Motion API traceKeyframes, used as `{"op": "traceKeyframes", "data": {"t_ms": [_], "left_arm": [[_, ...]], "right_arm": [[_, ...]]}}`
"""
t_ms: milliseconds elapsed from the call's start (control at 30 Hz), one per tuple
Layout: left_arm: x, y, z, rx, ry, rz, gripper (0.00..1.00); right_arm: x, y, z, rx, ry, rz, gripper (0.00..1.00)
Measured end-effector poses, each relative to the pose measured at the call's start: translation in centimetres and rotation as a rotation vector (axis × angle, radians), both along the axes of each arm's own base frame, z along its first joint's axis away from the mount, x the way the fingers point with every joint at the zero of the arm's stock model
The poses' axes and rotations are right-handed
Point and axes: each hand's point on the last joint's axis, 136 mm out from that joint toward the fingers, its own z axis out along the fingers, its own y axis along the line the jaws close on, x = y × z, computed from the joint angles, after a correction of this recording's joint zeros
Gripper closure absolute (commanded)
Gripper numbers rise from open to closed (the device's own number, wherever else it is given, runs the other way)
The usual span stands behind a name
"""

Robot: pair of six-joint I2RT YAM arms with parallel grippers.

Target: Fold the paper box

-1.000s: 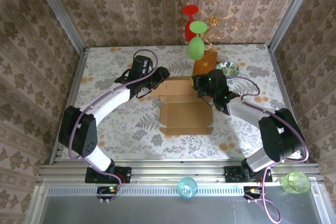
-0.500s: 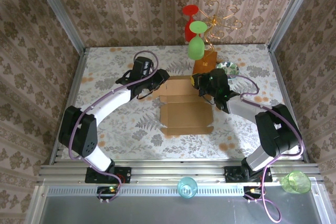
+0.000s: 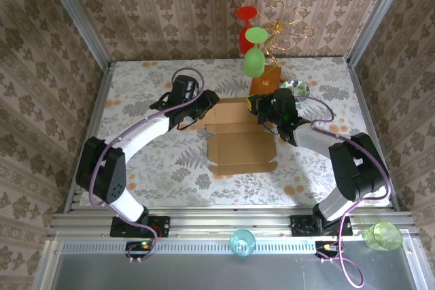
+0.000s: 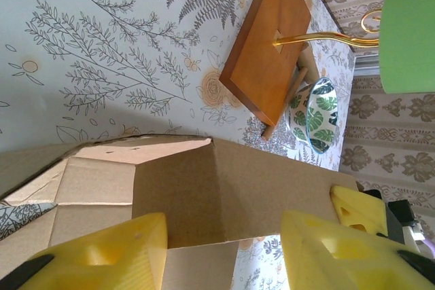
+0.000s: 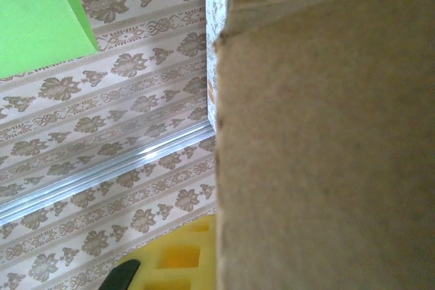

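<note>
Box (image 3: 241, 147) lies mid-desk (image 3: 149, 86), between the two arms. It is mostly flat and open side up. Its near panel is flat on the desk and its far end is partly raised.

Long axis, as best seen from above, runs from the arm bases toward the far wall. The far end points at the wood base (image 3: 265, 81) and stops just short of it. Bowl (image 3: 296, 89) sits right of that base.

Left fingers (image 4: 102, 256) are at the far-left corner and stand apart. A raised flap (image 4: 231, 195) faces the left wrist camera and spans the gap between them. It is not pinched edge-on.

Right fingers (image 5: 173, 259) are at the far-right corner and clenched. Card sits close against the right wrist camera. I cannot tell whether any of it is caught between them.
</note>
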Motion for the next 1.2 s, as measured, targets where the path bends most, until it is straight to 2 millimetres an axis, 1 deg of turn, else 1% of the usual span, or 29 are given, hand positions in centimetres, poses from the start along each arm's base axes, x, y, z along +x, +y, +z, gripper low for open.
{"op": "traceKeyframes", "data": {"t_ms": [167, 300, 367, 467, 567, 600, 733, 800, 900, 1000, 1100, 1200], "left_arm": [[0.2, -0.2, -0.2, -0.004, 0.001, 0.001, 0.56], [0.4, -0.3, -1.1, -0.005, 0.022, 0.006, 0.65], [0.5, -0.4, -1.2, -0.008, 0.026, 0.008, 0.72], [0.6, -0.7, -1.0, -0.023, 0.018, 0.007, 0.83], [0.7, -0.8, -0.7, -0.037, 0.016, 0.014, 0.98], [0.8, -0.8, -0.7, -0.042, 0.017, 0.018, 1.0], [0.9, -0.6, -1.0, -0.058, 0.027, 0.043, 1.0], [0.6, -0.3, -1.4, -0.066, 0.04, 0.07, 1.0], [0.3, 0.3, -1.9, -0.081, 0.053, 0.122, 1.0], [0.2, 0.5, -1.6, -0.098, 0.054, 0.161, 1.0], [0.0, 0.5, -1.5, -0.114, 0.06, 0.19, 1.0], [0.0, 0.4, -1.3, -0.132, 0.065, 0.209, 1.0]], "right_arm": [[0.1, 0.1, -0.3, 0.0, 0.002, 0.003, 1.0], [0.2, 0.2, -0.4, 0.002, -0.002, 0.004, 1.0], [0.2, 0.2, -0.4, 0.002, -0.003, 0.004, 1.0], [0.2, 0.2, -0.4, 0.003, -0.002, 0.004, 1.0], [0.3, 0.1, -0.4, 0.003, -0.005, 0.003, 1.0], [0.4, 0.1, -0.4, 0.004, -0.007, 0.001, 0.99], [0.2, -0.1, -0.5, 0.01, -0.029, -0.01, 0.77], [-0.4, -0.4, -1.0, 0.003, -0.042, -0.025, 0.72], [-2.1, -0.9, -1.5, -0.017, -0.053, -0.058, 0.69], [-3.5, -0.4, -0.9, -0.017, -0.088, -0.075, 0.66], [-3.8, 0.4, -0.2, 0.001, -0.122, -0.088, 0.64], [-3.6, 0.7, 0.1, 0.021, -0.144, -0.105, 0.64]]}}
